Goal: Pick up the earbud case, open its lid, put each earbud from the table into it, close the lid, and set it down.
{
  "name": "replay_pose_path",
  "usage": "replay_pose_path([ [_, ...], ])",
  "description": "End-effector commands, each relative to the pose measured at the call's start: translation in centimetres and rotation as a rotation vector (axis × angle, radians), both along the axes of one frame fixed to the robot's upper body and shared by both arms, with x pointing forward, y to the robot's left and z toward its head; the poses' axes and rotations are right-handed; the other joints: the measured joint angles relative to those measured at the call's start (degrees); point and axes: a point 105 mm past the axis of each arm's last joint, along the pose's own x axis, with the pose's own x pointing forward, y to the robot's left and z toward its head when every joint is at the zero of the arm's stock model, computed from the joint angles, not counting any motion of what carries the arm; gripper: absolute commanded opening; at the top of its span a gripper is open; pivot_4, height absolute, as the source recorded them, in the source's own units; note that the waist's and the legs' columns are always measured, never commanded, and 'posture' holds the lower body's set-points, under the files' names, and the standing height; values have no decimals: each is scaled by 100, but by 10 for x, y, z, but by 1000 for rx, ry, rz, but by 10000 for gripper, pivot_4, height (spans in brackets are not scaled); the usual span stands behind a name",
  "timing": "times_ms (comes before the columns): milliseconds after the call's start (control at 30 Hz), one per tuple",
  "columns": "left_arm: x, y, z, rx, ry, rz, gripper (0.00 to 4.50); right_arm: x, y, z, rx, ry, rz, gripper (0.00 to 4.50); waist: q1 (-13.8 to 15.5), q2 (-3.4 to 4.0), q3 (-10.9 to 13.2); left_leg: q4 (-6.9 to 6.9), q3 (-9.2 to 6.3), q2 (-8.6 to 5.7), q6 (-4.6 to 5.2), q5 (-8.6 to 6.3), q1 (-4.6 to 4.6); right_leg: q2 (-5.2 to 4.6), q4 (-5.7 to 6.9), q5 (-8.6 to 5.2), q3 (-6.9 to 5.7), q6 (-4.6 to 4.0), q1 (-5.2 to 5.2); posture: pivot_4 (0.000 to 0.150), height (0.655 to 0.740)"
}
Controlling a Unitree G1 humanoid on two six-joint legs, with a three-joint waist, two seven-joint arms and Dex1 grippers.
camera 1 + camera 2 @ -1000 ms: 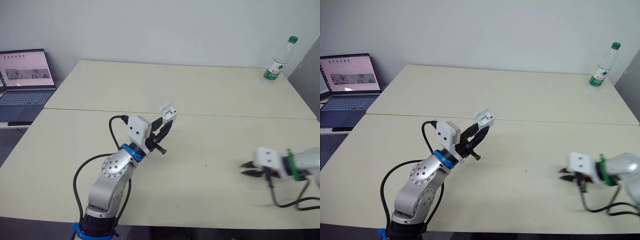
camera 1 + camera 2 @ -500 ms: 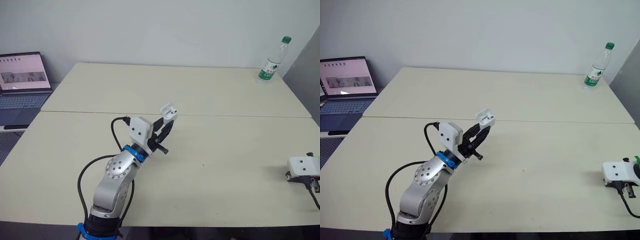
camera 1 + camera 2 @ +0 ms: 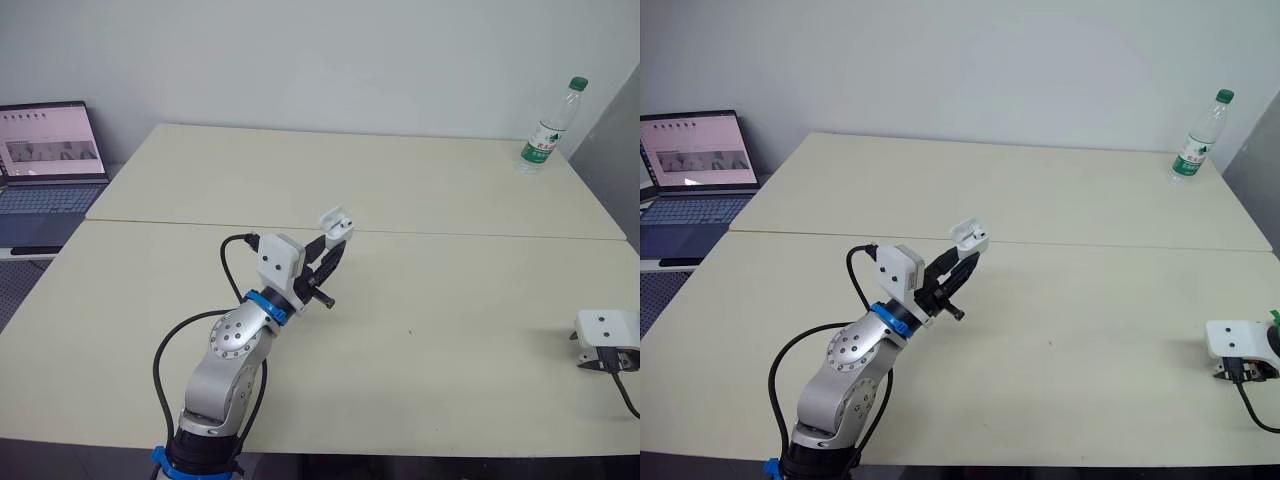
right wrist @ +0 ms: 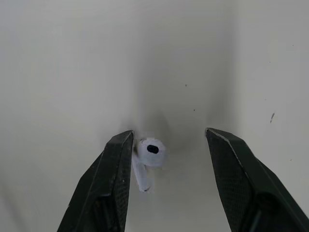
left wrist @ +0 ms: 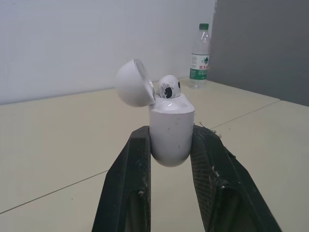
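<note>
The left gripper (image 5: 170, 139) is clamping a white earbud case (image 5: 169, 126) between its two black fingers (image 5: 133, 169), holding it upright. The lid (image 5: 134, 89) is standing open, tipped back on its hinge, and one earbud (image 5: 169, 88) is sitting in the case's mouth. A water bottle (image 5: 199, 58) is standing far behind on the pale table (image 5: 58, 125)

Right tool (image 4: 169, 131) now farther right

Earbud (image 4: 150, 152) on table (image 3: 450, 200); bottle (image 3: 552, 122) far right; laptop (image 3: 45, 170) left
</note>
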Motion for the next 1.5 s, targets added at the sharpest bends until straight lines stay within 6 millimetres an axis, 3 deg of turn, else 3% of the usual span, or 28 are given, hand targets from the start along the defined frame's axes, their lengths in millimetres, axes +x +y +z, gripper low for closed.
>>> replay_pose_path([
  [33,-3,0,14,-18,-59,-1,7946,-13,-8,-6,-28,97,-46,24692,10,0,0,0,-1,0,0,0,-1,0,0,0,-1,0,0,1500,7400],
  [733,-3,-1,14,-24,-61,9,7946,-21,-21,-5,-89,157,-116,24692,145,4,-2,0,-1,-2,1,0,-4,-2,-3,0,-2,0,-2,1500,7400],
  [1167,-4,-2,13,-23,-62,6,7946,-13,-9,-10,-31,118,-99,24692,138,3,-2,1,-1,-1,1,0,-4,-1,-3,0,-2,0,-1,1500,7400],
  [1367,-3,-1,13,-20,-61,6,7946,-14,-7,-12,-18,115,-95,5001,127,-6,-7,3,4,0,1,0,-2,-1,-3,1,1,2,0,1500,7400],
  [1500,-4,-2,13,-19,-59,3,7946,-12,-2,-11,-2,104,-76,4162,127,-7,-7,4,3,1,1,0,-1,0,-3,2,1,2,0,1500,7400],
])
